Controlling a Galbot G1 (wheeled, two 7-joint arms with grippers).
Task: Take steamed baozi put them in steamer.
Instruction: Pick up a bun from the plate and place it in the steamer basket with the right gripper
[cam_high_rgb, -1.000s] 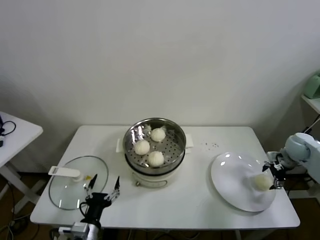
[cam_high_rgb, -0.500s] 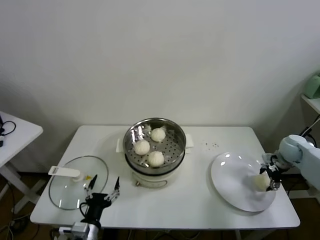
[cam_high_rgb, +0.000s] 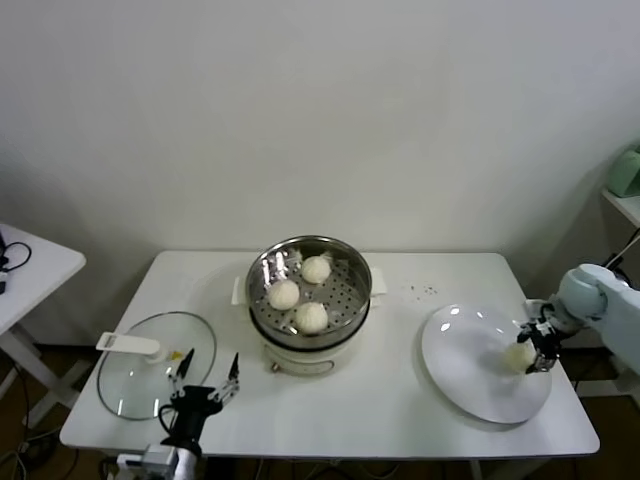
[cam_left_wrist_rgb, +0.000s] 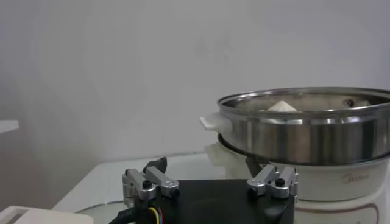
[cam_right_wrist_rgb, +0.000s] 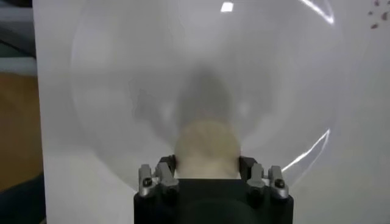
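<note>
Three steamed baozi (cam_high_rgb: 316, 269), (cam_high_rgb: 285, 294), (cam_high_rgb: 311, 317) lie in the steel steamer (cam_high_rgb: 258, 268) on its white pot base at the table's middle. The fourth baozi (cam_high_rgb: 518, 355) is at the right side of the white plate (cam_high_rgb: 460, 350). My right gripper (cam_high_rgb: 535, 345) is shut on it from the right. In the right wrist view the baozi (cam_right_wrist_rgb: 207, 146) sits between the fingers of the gripper (cam_right_wrist_rgb: 207, 163), both touching its sides, over the plate (cam_right_wrist_rgb: 152, 73). My left gripper (cam_high_rgb: 207, 375) is open and empty at the front left. Its wrist view shows this gripper (cam_left_wrist_rgb: 206, 165) facing the steamer (cam_left_wrist_rgb: 304, 131).
A round glass lid (cam_high_rgb: 150, 375) with a white handle (cam_high_rgb: 130, 344) lies at the front left, beside the left gripper. Small dark specks (cam_high_rgb: 420, 291) lie behind the plate. The plate reaches close to the table's right front edge.
My right gripper has moved a little left and back onto the fourth baozi, which has shifted slightly with it. The left arm has not moved.
</note>
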